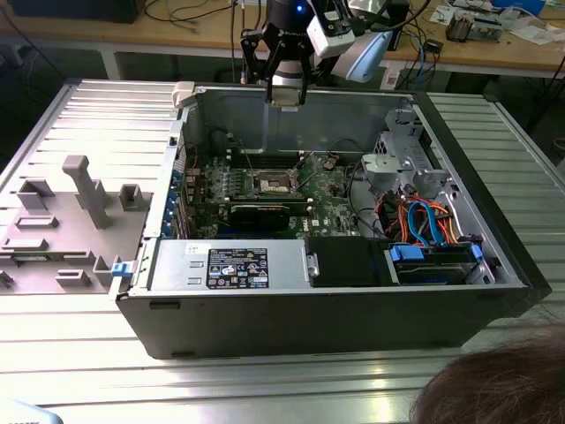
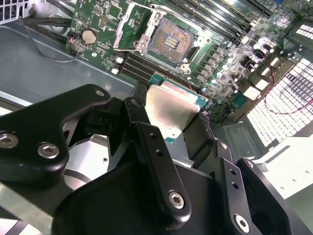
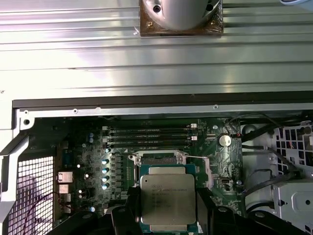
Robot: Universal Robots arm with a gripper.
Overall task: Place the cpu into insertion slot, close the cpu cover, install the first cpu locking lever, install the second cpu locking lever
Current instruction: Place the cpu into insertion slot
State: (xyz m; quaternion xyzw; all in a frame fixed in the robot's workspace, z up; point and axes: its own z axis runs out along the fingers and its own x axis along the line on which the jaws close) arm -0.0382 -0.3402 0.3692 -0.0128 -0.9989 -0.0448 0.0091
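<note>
Ribbed aluminium tabletop [image 1: 79, 115] carries an open computer case [image 1: 309, 314]; high above it the gripper [image 1: 285, 95] clamps the flat silver cpu [image 2: 171, 110] over the bare socket [image 2: 168, 44], its cpu cover [image 2: 122, 30] raised, a long black expansion card [image 1: 258, 212] just beside.

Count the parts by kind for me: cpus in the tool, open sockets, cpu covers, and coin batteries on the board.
cpu, in the tool: 1
open socket: 1
cpu cover: 1
coin battery: 1
Total: 4

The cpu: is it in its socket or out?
Out. The gripper grips the cpu by its edges above the motherboard, while the socket shows bare contacts.
</note>
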